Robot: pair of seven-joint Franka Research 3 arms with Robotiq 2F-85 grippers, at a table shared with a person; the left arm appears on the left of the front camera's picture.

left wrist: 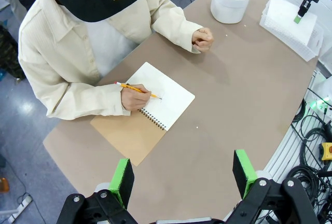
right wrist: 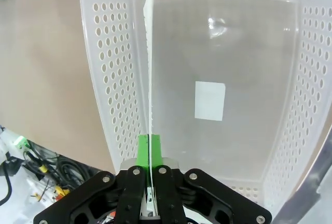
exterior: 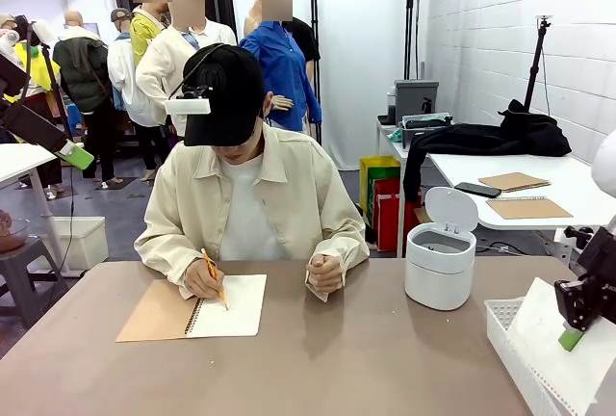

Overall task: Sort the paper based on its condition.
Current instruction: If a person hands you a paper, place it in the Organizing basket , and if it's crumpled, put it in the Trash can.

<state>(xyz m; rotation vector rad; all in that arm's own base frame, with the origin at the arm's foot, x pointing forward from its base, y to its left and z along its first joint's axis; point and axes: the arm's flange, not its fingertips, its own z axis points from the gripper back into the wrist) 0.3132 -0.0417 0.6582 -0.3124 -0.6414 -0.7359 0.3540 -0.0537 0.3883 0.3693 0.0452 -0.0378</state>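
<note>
White paper sheet (right wrist: 151, 53), thin, light, probably limp and crease-prone; pinched by one edge in clenched right pincer (right wrist: 150, 143), over plastic basket (right wrist: 111, 79). Left pincer (left wrist: 183, 173) released, empty.

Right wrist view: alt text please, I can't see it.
The right gripper is shut on a sheet of paper, seen edge-on, over a white perforated basket. A small white rectangle lies on the basket's floor; brown table at left.

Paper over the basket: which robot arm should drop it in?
Right. The right pincer is shut on the paper, held over the basket. The left pincer is open and empty, far from the basket.
</note>
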